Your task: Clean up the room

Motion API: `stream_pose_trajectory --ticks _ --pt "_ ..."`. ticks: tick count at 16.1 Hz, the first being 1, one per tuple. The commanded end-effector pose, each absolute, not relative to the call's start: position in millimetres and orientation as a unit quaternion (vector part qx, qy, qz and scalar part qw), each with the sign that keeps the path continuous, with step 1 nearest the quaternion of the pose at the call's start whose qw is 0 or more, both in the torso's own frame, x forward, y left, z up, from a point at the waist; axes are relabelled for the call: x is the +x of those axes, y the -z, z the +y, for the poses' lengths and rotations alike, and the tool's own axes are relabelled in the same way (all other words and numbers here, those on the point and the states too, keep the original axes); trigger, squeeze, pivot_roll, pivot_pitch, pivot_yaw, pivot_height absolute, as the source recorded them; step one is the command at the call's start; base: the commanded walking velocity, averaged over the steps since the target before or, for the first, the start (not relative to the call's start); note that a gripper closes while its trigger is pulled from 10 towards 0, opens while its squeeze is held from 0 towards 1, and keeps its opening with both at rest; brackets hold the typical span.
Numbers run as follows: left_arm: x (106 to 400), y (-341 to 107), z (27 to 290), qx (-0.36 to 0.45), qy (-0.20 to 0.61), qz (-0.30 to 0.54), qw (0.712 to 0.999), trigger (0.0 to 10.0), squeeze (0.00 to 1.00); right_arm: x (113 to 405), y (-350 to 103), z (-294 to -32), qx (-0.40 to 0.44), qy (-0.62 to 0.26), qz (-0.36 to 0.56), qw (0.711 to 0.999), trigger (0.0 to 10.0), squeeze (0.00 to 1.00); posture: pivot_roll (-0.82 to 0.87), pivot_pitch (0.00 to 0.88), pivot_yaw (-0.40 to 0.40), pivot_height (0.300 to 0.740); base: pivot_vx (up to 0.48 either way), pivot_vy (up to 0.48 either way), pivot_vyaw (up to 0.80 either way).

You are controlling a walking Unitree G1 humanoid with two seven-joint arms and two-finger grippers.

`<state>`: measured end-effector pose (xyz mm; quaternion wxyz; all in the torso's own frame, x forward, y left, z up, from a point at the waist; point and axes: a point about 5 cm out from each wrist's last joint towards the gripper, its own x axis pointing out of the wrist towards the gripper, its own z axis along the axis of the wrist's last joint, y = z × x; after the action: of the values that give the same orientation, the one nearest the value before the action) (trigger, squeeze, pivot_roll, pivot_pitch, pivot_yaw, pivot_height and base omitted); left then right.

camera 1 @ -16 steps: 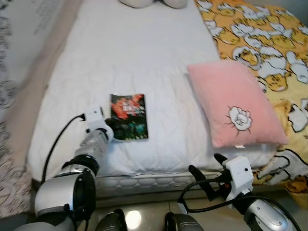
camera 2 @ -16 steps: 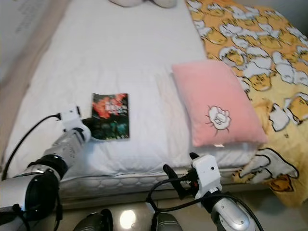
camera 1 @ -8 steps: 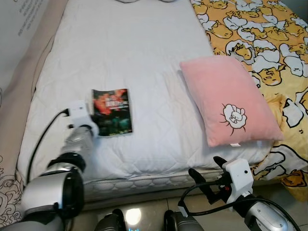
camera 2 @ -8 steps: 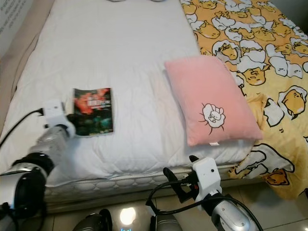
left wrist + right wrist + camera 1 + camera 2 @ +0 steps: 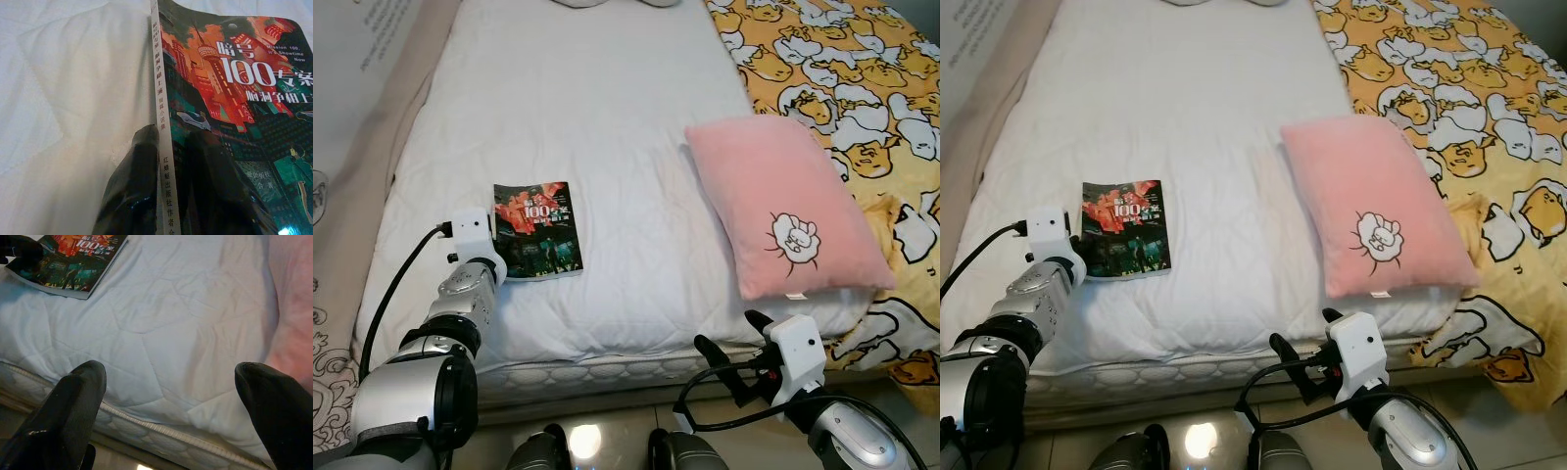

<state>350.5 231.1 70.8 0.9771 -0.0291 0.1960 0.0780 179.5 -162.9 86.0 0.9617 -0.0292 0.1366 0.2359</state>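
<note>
2 left claw (image 5: 164, 191) fingers seemingly pinch book (image 5: 536, 229).

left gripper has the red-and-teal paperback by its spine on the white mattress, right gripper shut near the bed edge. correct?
Not quite. The right gripper is open: the right wrist view shows its two black fingers spread wide apart. The rest holds: the left gripper pinches the red-and-teal paperback at its spine on the white mattress.

Book (image 5: 536, 229) farther left, left claw (image 5: 168, 161) alongside
</note>
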Motion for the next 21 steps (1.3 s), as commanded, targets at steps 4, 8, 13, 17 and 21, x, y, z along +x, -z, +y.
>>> stream_pose_trajectory --ticks 4,8,13,17,21 --pt "347 -64 225 -0.004 -0.054 0.203 0.978 10.0 1.0 178 -80 -163 -0.027 -0.239 0.151 0.959 10.0 0.0 -0.32 0.132 -0.044 0.74 0.0 0.0 0.0" --pt "354 -80 232 0.077 -0.026 0.168 0.982 10.0 1.0 185 -80 -160 -0.025 -0.236 0.14 0.961 10.0 0.0 -0.3 0.123 -0.039 0.74 0.0 0.0 0.0" --pt "349 -119 180 0.058 0.071 -0.027 0.995 10.0 1.0 226 -91 -180 -0.024 -0.085 0.064 0.994 10.0 0.0 -0.21 0.036 0.024 0.74 0.0 0.0 0.0" --pt "310 -101 161 -0.015 0.031 -0.048 0.998 10.0 1.0 247 -85 -178 -0.003 -0.049 0.054 0.997 10.0 0.0 -0.17 0.0 0.044 0.74 0.0 0.0 0.0" --pt "306 -101 149 -0.063 0.034 -0.04 0.997 10.0 1.0 259 -82 -169 -0.009 -0.051 0.047 0.998 10.0 0.0 -0.16 0.0 0.037 0.74 0.217 -0.393 0.0"
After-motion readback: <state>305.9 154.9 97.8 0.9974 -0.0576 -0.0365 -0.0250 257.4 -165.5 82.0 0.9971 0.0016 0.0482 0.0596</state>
